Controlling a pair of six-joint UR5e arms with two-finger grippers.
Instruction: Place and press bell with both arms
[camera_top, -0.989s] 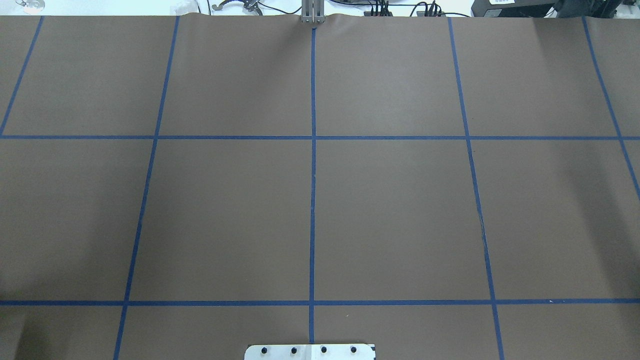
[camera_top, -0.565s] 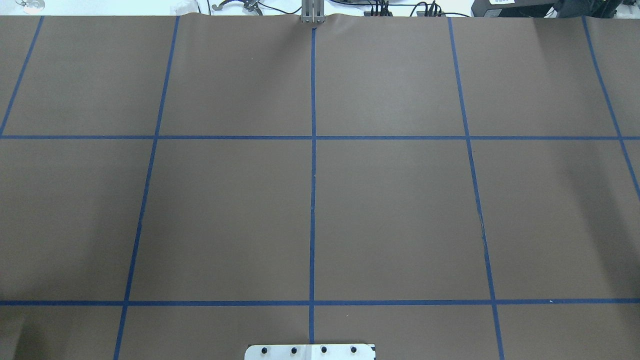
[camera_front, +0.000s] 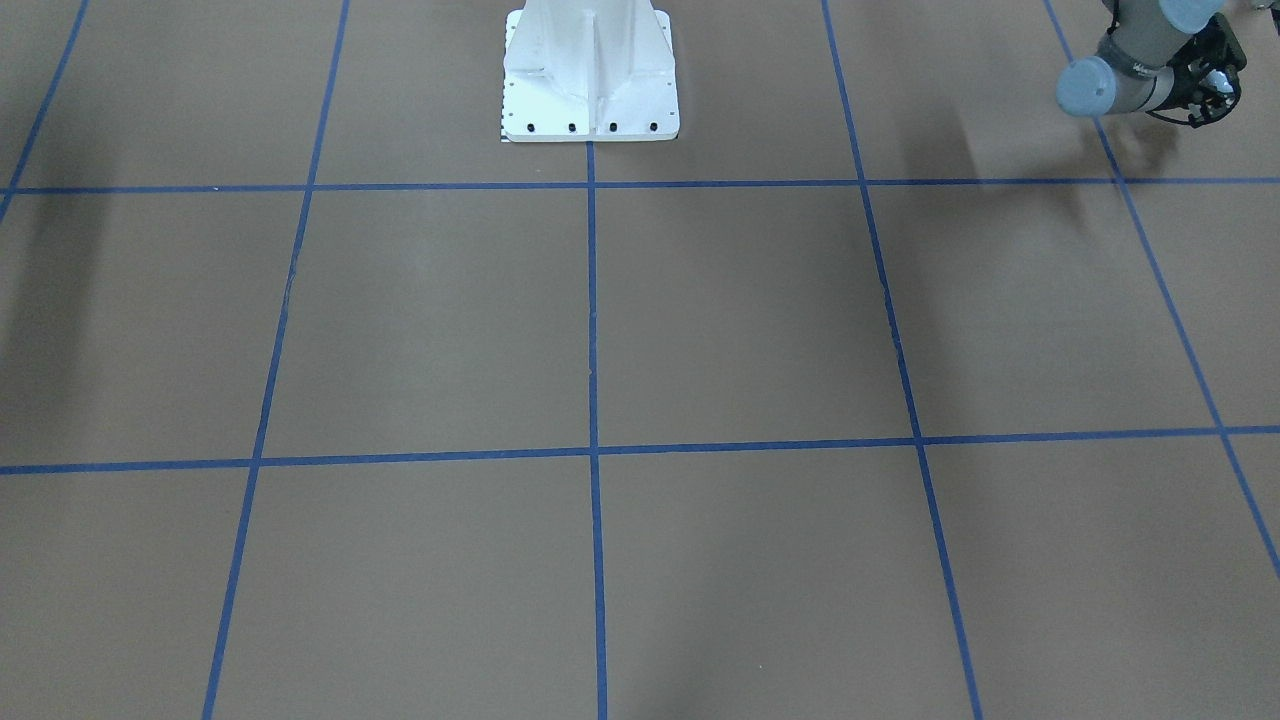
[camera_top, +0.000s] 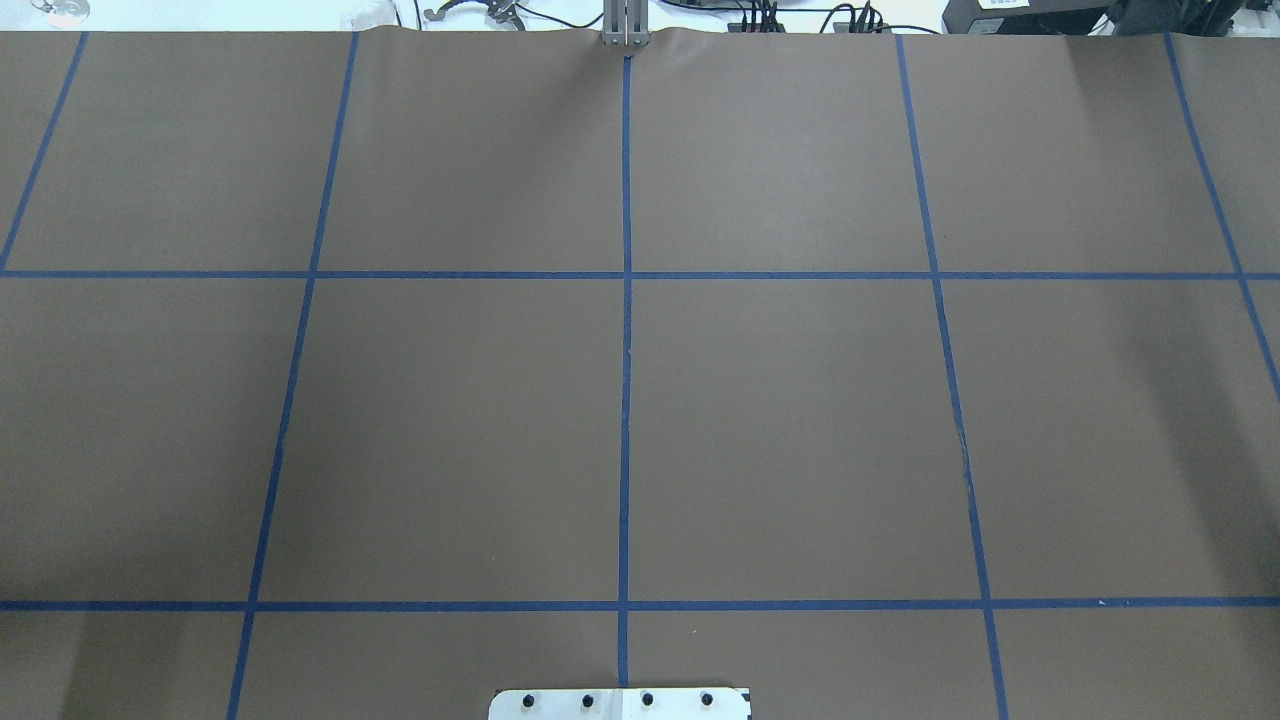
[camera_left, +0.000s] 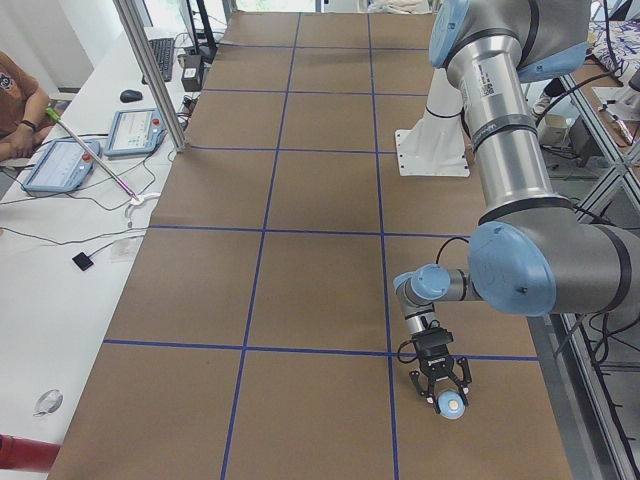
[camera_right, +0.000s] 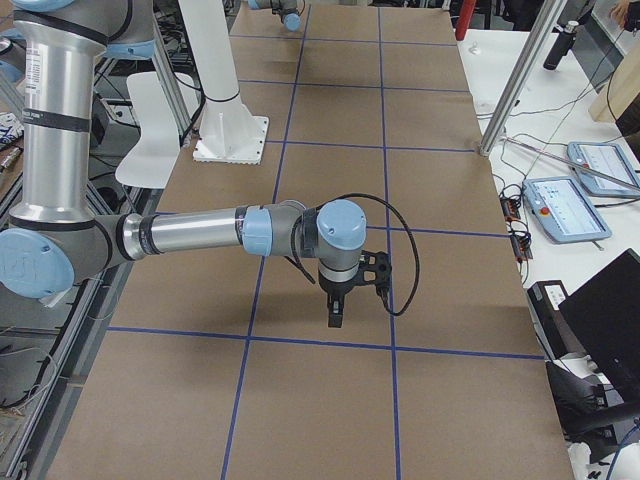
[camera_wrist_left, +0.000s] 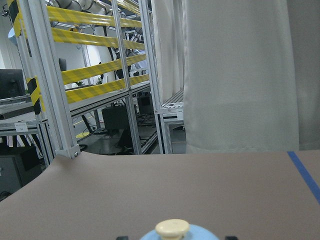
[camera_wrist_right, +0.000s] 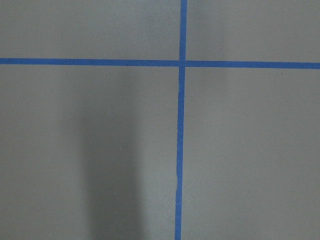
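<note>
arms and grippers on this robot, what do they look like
Both are grey metal tubes with light-blue joint caps. The left arm carries a small printed label; the right arm has dark bands. Each ends in a black two-finger gripper, the left gripper and the right gripper, with a black cable looping at the wrist.
</note>
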